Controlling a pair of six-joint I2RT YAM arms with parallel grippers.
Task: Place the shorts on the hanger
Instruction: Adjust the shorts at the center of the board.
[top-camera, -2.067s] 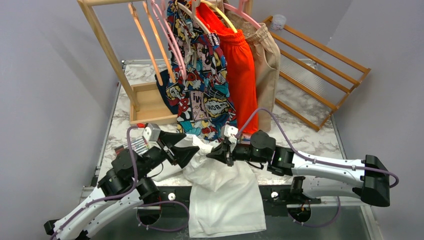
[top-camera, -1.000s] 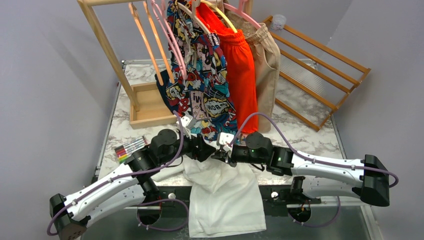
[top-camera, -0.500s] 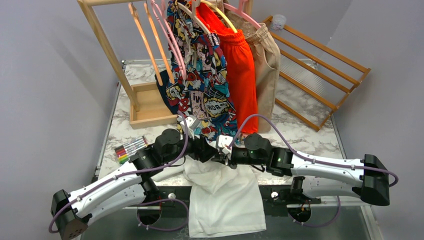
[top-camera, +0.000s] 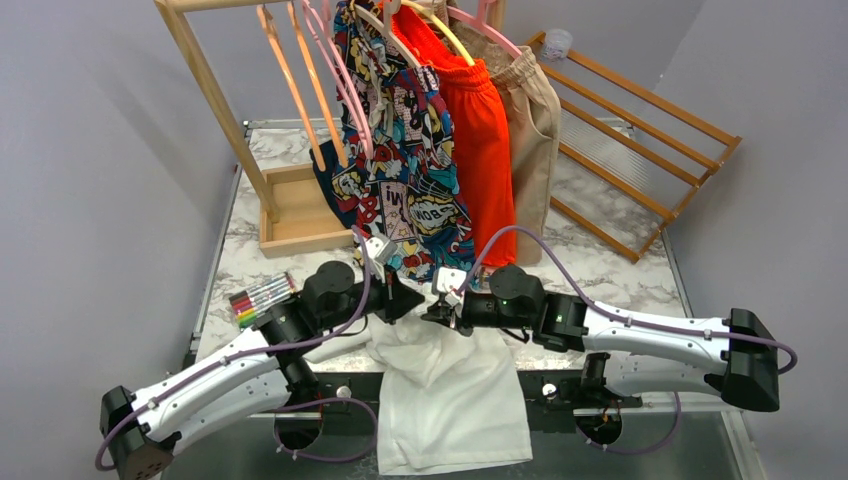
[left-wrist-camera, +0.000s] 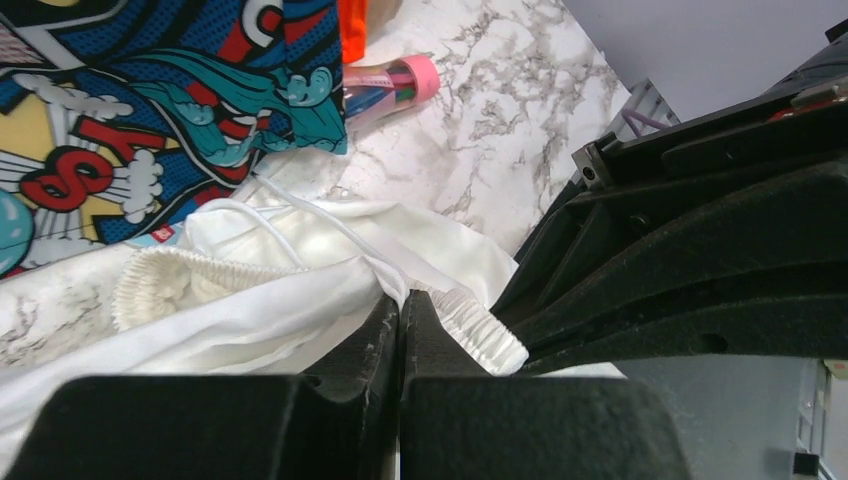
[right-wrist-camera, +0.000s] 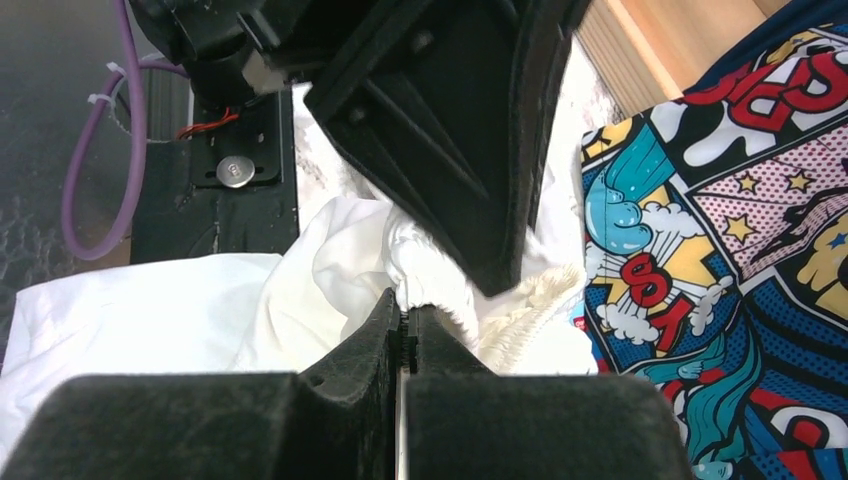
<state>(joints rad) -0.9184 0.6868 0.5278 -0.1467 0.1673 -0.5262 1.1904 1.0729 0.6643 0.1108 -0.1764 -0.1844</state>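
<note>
Shorts (top-camera: 452, 392) lie white & crumpled at near edge of table (top-camera: 600, 270), legs draped off it toward the arm bases, waistband (left-wrist-camera: 478, 338) at the far end. Left gripper (top-camera: 405, 298) & right gripper (top-camera: 436, 311) are both pinched shut on that gathered elastic, tips just beside each other, almost nose to nose, so only a short bit spans betw. them. Waistband's long axis runs roughly L–R across the table. Hanger (top-camera: 340, 85) hangs on the rack (top-camera: 208, 90), up & back-left of the grip, well apart; left arm is nearer it. Next move prob. needs the waist lifted & spread wider.
</note>
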